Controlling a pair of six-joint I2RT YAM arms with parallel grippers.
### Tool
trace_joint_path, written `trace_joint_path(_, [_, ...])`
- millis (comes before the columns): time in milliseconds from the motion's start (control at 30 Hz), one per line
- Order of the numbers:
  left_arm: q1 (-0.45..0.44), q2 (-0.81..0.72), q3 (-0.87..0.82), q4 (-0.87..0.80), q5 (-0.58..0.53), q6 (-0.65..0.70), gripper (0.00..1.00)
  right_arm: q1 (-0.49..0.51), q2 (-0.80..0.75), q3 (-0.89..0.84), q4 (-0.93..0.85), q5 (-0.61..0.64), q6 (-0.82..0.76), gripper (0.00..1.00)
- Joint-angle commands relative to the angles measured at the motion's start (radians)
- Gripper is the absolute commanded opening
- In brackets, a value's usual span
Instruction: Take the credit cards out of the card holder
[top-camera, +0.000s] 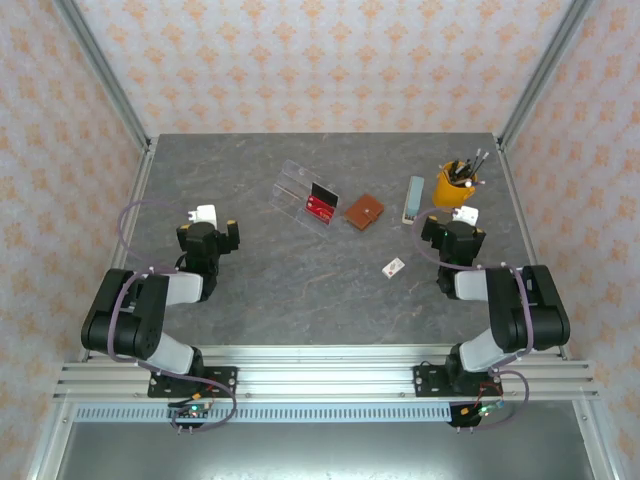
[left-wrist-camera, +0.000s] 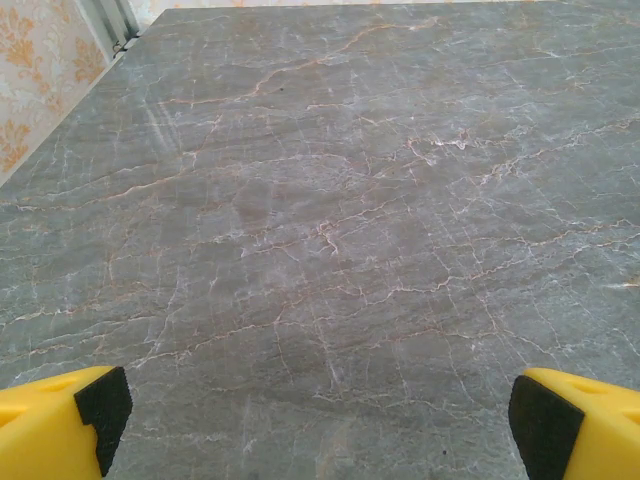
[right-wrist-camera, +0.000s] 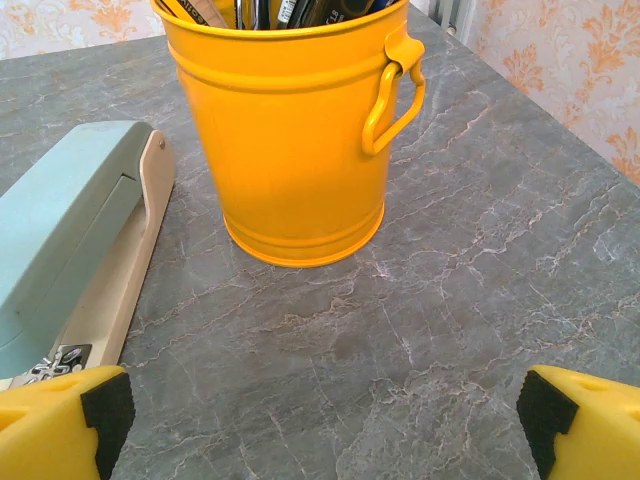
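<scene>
The card holder (top-camera: 363, 211), a small brown leather square, lies folded shut on the grey table right of centre. Whatever credit cards it holds are hidden inside it. My left gripper (top-camera: 208, 214) rests at the table's left, far from the holder. Its yellow fingers stand wide open over bare table in the left wrist view (left-wrist-camera: 320, 415). My right gripper (top-camera: 464, 214) sits at the right, past the stapler from the holder. It is open too (right-wrist-camera: 320, 415), with nothing between its fingers.
A clear acrylic tray (top-camera: 293, 187) left of the holder has a red and black card (top-camera: 321, 203) standing in it. A pale green stapler (right-wrist-camera: 70, 230) and a yellow bucket of pens (right-wrist-camera: 290, 130) stand just ahead of my right gripper. A small white tag (top-camera: 394, 267) lies nearer the front.
</scene>
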Motion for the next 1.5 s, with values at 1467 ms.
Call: trace_joint_path(1467, [0.009, -0.271, 0.450, -0.875, -0.072, -0.310, 1.00, 0.003, -0.292, 0.391, -0.846, -0.152, 0.313, 1.00])
